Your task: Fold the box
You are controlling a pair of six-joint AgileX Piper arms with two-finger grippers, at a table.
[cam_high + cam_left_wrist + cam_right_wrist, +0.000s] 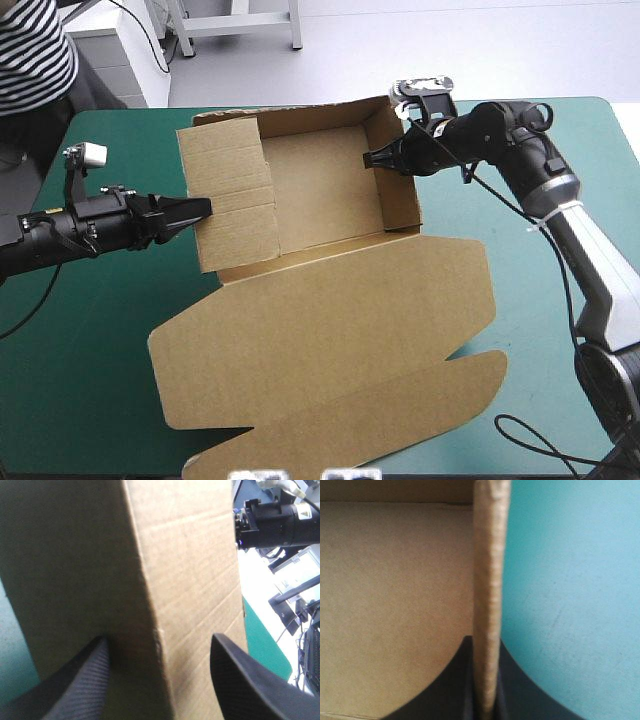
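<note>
The box (320,185) sits at the far middle of the teal-green desk (90,350). Its tray walls are raised and its lid (330,330) lies flat, spreading toward the near edge.

Your right hand (372,158) is clamped on the tray's right wall (400,190), one black finger inside and one outside, with the board's top edge running straight out from between them. Your left hand (200,210) stands wide at the left flap (230,200). The brown board fills the gap between its fingers, but nothing shows them pinching it.

Expect the sheet to be light and stiff. It should swing freely along its scored creases and resist bending anywhere else — and being light, the whole box will likely slide on the cover if you push on one side only. The faces look smooth, so a shallow pinch may slip.

Take hold on a free edge, near the middle of a panel and well clear of the crease. Set the fingers deep enough that the board cannot pivot out. Let the right hand's grip act as the anchor while the left works its flap — a hard squeeze risks denting the fluting.
</note>
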